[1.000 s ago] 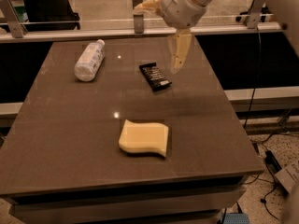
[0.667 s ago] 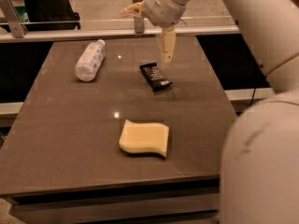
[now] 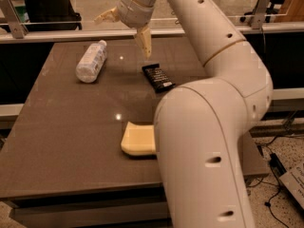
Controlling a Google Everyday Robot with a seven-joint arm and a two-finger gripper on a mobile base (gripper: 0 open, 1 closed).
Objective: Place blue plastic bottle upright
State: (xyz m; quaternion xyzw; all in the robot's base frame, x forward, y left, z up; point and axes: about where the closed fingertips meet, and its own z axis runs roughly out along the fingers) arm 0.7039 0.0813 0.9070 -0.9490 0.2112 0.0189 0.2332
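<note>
Jaws spread wide and holding nothing, my gripper (image 3: pixel 122 36) hangs over the far side of the table (image 3: pixel 66 141), right of the blue plastic bottle (image 3: pixel 91 61) lying sideways far-left, so I'm mid-approach and next gotta drop around it.

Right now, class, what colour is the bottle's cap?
The cap is white, camera view. The gripper hangs open above the table, between bottle and bar.

Looks like a robot lab in office space: brown tabletop (image 3: pixel 71 141), metal rail (image 3: pixel 47 34) across top, dark office chair (image 3: pixel 47 4) upper left, cables (image 3: pixel 274 161) on speckled floor (image 3: pixel 268 208) lower right. End effector (image 3: pixel 127 30) upper centre above tabletop, fingers spread.
</note>
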